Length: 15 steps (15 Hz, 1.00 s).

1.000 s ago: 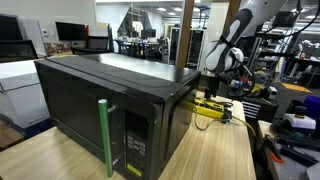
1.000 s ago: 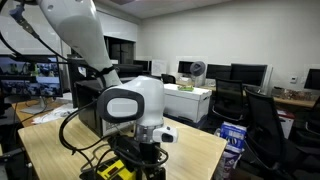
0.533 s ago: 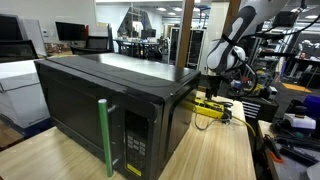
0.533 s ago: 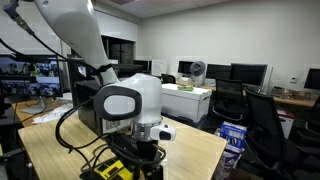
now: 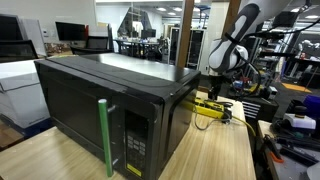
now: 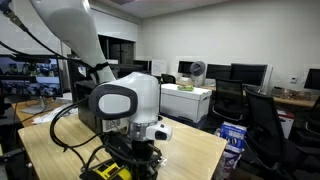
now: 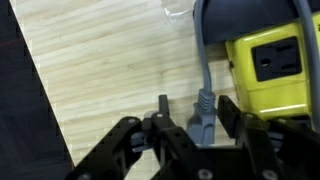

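Squarely between the half-closed jaws of the black gripper (image 7: 195,120) lies the grey plug (image 7: 205,112) on the pale wooden table (image 7: 110,60) — long axis pointing away from the wrist, yellow power strip (image 7: 268,62) just beside it — whether it is pinched, I cannot tell.

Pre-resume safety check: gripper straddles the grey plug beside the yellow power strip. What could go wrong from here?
1. The grey plug sits off-centre in the gripper, with a gap on one side. A squeeze may twist it or let it slip.
2. Its cord runs close alongside the yellow power strip. A pull on the plug could snag the strip or drag it across the table.
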Available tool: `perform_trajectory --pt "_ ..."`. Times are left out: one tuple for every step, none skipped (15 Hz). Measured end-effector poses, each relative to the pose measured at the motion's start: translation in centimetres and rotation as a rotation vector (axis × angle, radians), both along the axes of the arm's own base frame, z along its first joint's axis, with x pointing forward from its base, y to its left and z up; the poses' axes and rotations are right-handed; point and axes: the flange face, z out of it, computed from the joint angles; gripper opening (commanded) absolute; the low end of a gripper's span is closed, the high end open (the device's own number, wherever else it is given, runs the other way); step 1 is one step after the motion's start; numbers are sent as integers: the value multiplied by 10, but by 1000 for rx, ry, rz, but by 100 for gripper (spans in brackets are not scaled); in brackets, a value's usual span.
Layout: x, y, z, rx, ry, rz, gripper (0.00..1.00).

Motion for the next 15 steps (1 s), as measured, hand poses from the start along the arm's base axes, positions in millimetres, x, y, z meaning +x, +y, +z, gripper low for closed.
perform_trajectory --pt "-1 1 -1 1 1 0 18" --pt "-1 1 -1 2 2 0 12" --pt "-1 1 -1 2 2 0 5" --pt "-1 1 -1 2 2 1 2" --pt "0 2 -1 2 0 4 2" --pt "1 3 -1 3 -2 10 5" --pt "2 4 -1 3 -4 14 5" --pt "4 5 -1 4 -5 17 5" --pt "5 7 -1 5 -4 21 5" --pt "5 7 -1 7 2 29 5" --pt "6 8 0 7 11 42 5" --pt "8 9 4 10 27 57 5" --pt "11 9 8 12 43 71 5" --pt "14 10 15 16 63 84 5" --pt "19 10 23 18 82 98 5"
